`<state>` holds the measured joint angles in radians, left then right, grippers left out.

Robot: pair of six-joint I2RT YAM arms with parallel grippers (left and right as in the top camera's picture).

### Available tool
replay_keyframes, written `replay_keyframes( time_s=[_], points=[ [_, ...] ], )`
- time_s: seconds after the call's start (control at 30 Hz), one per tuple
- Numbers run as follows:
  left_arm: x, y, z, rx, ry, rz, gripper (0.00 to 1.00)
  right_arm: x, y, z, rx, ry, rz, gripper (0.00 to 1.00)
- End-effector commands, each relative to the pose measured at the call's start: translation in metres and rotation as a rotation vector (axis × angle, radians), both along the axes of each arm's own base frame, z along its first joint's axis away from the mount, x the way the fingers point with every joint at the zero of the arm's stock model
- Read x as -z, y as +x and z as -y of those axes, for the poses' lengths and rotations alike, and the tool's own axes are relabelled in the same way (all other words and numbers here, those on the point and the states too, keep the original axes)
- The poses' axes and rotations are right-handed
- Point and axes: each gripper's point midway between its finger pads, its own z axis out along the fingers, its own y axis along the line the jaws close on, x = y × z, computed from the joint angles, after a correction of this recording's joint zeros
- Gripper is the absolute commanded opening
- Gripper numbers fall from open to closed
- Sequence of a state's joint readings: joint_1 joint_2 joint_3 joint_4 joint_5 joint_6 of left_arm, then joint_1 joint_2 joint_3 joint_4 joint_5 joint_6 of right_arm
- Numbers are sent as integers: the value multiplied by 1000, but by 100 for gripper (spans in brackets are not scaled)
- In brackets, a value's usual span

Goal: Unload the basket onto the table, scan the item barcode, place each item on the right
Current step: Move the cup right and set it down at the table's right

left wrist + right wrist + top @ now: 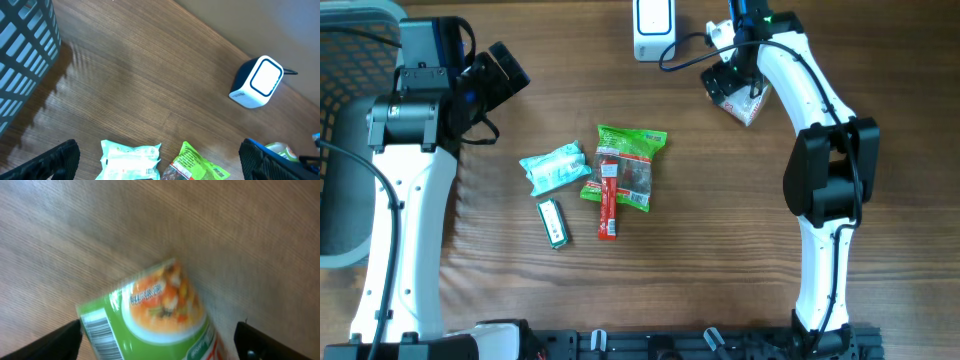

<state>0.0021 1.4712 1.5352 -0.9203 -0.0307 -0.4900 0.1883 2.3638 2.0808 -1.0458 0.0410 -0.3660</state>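
Note:
The item is a green packet (155,315) with a picture of food and a barcode (100,330) at its left edge. It lies on the table between the wide-apart fingers of my right gripper (160,340), which is open; the right finger stands clear of it. Overhead, that packet (747,104) sits just under the right gripper (728,82), right of the white scanner (653,25). My left gripper (505,75) hovers open and empty at the far left. In its wrist view the scanner (257,82) shows at the upper right.
In the table's middle lie a teal packet (553,167), a green snack bag (630,165), a red stick pack (608,200) and a small green pack (553,222). A blue-grey basket (345,130) stands at the left edge. The right arm's cable runs toward the scanner.

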Motion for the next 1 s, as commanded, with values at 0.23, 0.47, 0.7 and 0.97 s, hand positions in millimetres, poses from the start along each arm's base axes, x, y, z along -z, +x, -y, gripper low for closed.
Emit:
replay_keyframes(
  time_s=[0.23, 0.47, 0.7, 0.97],
  points=[
    [-13, -1, -1, 12, 10, 35, 100, 8, -49, 95, 207, -140, -219, 94],
    [-13, -1, -1, 12, 10, 35, 100, 2, -86, 159, 407, -235, -339, 96],
    [-13, -1, -1, 12, 10, 35, 100, -4, -111, 195, 520, -295, -413, 98],
    [-13, -1, -1, 12, 10, 35, 100, -45, -82, 192, 521, -285, -250, 100]
  ],
)
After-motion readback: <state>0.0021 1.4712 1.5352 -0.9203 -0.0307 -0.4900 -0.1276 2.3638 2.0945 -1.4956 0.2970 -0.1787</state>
